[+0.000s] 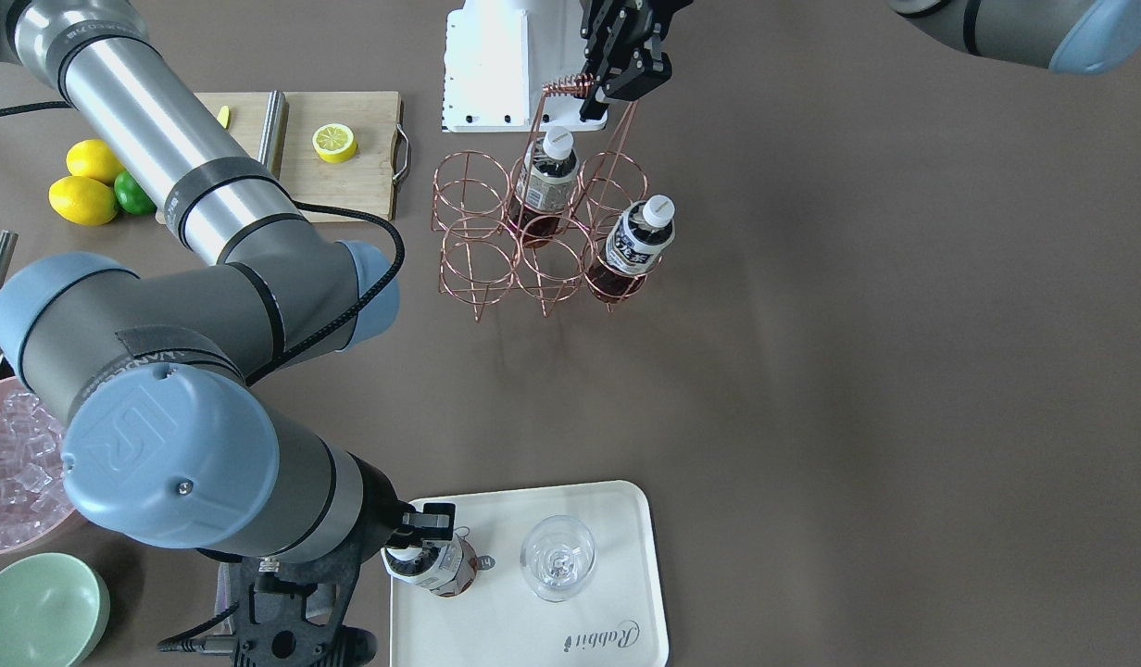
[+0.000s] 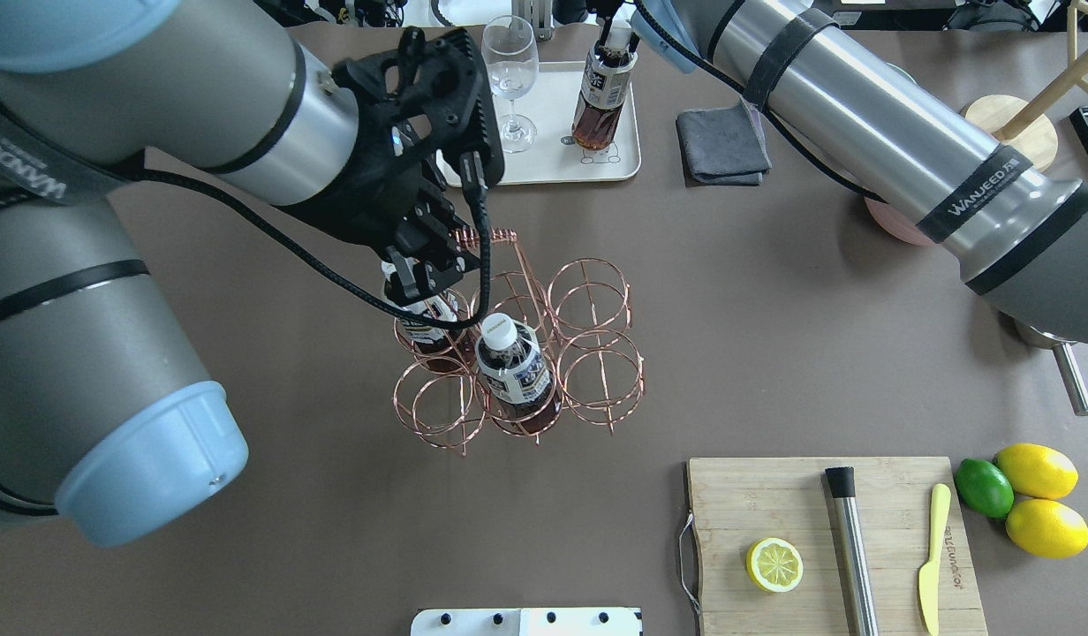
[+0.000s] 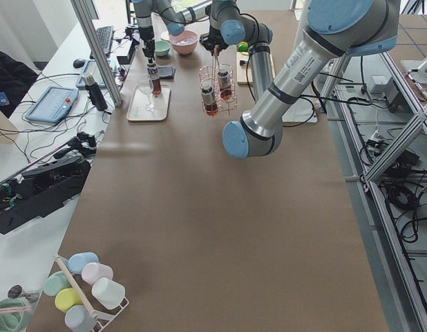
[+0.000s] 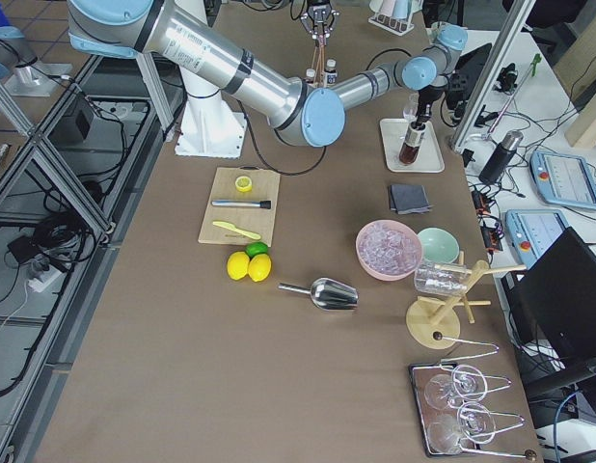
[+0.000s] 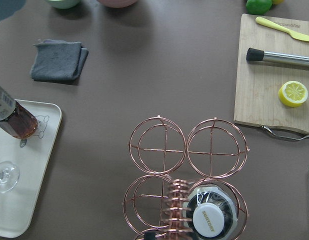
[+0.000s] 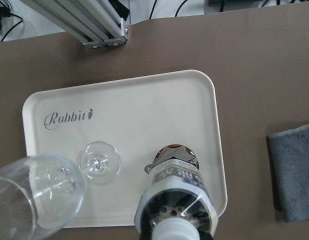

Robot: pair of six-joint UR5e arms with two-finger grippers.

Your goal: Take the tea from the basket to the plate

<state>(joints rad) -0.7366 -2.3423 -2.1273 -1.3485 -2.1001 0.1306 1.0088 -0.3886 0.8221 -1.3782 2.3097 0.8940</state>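
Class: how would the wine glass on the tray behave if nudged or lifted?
The wine glass probably tips easily: wide bowl on a thin stem. Empty, clear glass suggests light yet fragile. Its smooth foot may slide on the tray.

Copper wire basket [image 5: 164, 149] held above brown counter bearing cream plate [image 1: 626, 556], grey cloth [image 2: 722, 146], wooden cutting board [image 2: 747, 503], two lemons [image 2: 1037, 470], lime [image 2: 984, 488], pink ice bowl [image 4: 389, 249], green bowl [image 1: 38, 607], metal scoop [image 4: 322, 293].

tea [image 2: 604, 88] on plate [image 2: 557, 163], beside wine glass [image 2: 510, 66]
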